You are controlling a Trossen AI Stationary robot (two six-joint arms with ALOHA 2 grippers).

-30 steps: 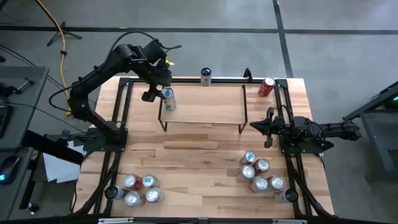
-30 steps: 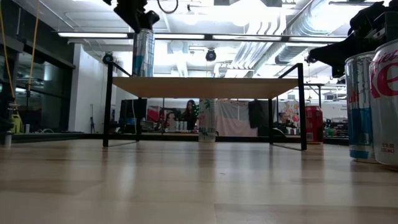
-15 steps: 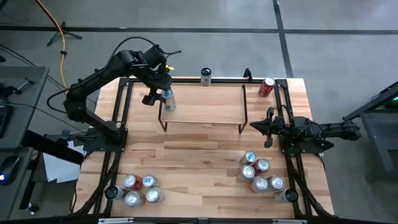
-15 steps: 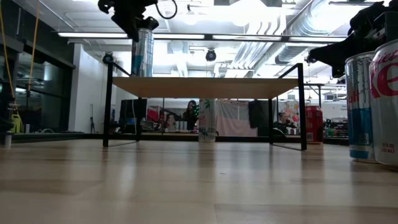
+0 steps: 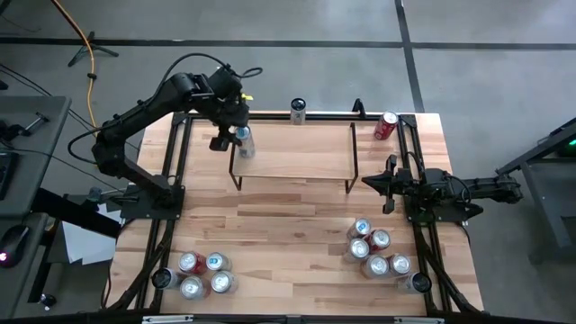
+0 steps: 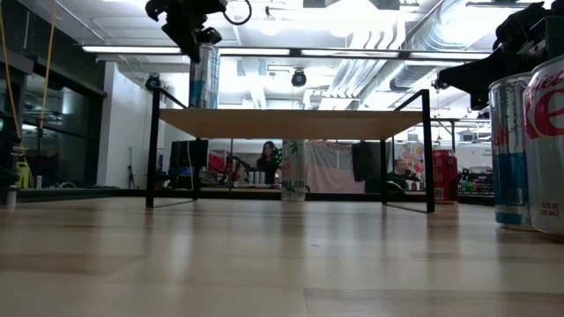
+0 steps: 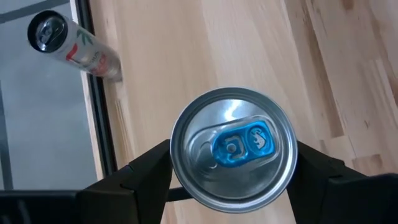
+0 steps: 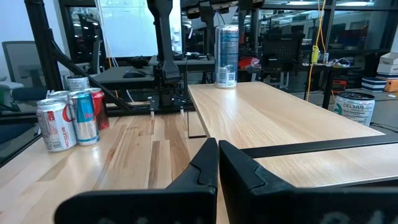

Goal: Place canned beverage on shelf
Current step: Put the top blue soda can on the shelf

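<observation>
A tall silver can with a blue tab [image 7: 233, 146] stands upright at the middle of the shelf's left end, a low wood-topped riser on thin black legs. My left gripper [image 5: 239, 136] is above the can and shut on its upper part. The low view shows the can [image 6: 204, 84] under the gripper [image 6: 199, 37], its base at the plank [image 6: 291, 112]. My right gripper [image 5: 369, 183] waits, shut and level, at the shelf's right end, touching nothing. My left gripper pinches the can's side wall just under the top rim [image 7: 177, 163], one finger [image 7: 146, 171] on each of two opposite sides. The fingers come steeply from above, slanting from the table's left. The can is upright, and its base [image 6: 204, 106] meets the shelf top.
A can [image 5: 298, 111] stands at the table's far edge behind the shelf. A red can [image 5: 385, 126] stands at the far right. Clusters of cans stand near left [image 5: 202, 274] and near right [image 5: 378, 252]. Black frame rails [image 5: 175, 171] run along both sides.
My left gripper has sunk a little and rolled slightly, still shut on the can. The can has stayed at the middle of the shelf's left end.
</observation>
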